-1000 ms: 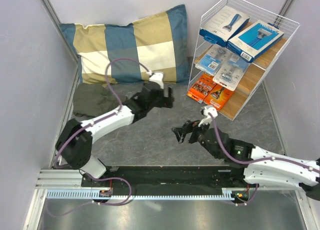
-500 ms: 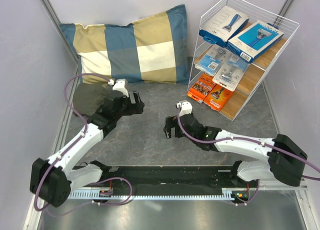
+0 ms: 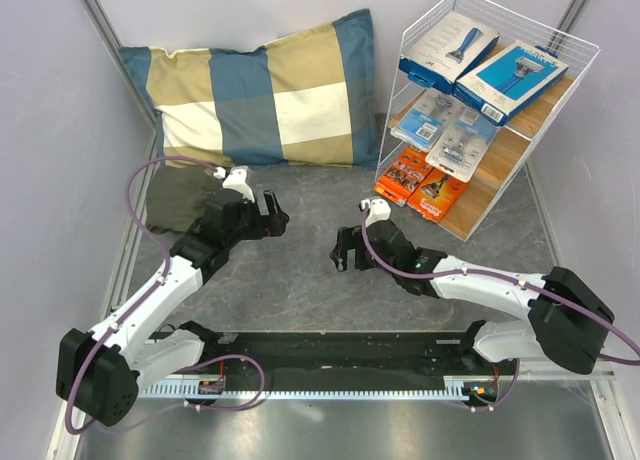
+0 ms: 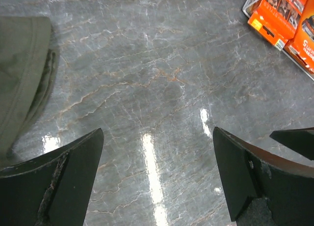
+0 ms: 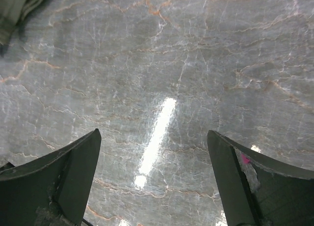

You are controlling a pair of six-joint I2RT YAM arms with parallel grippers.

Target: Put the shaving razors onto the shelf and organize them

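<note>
All the shaving razors I can see lie on the shelf (image 3: 502, 168), a white wire rack at the back right. Two blue boxes (image 3: 450, 48) sit on its top board, two blister packs (image 3: 425, 118) on the middle one, and two orange cards (image 3: 403, 173) on the lowest. My left gripper (image 3: 270, 212) hovers open over bare floor left of centre, nothing between its fingers (image 4: 157, 132). Its wrist view catches the orange cards (image 4: 277, 14) at the top right. My right gripper (image 3: 342, 250) is open and empty (image 5: 154, 132) over the floor's middle, facing the left one.
A blue-and-tan checked pillow (image 3: 265, 90) leans on the back wall. An olive cloth (image 3: 180, 198) lies on the floor just left of my left gripper, also in the wrist views (image 4: 19, 73) (image 5: 19, 5). Grey walls close in both sides.
My left gripper has drawn back leftwards from the centre towards the olive cloth. The right gripper has shifted a little left and away from the base. Both stay open.
</note>
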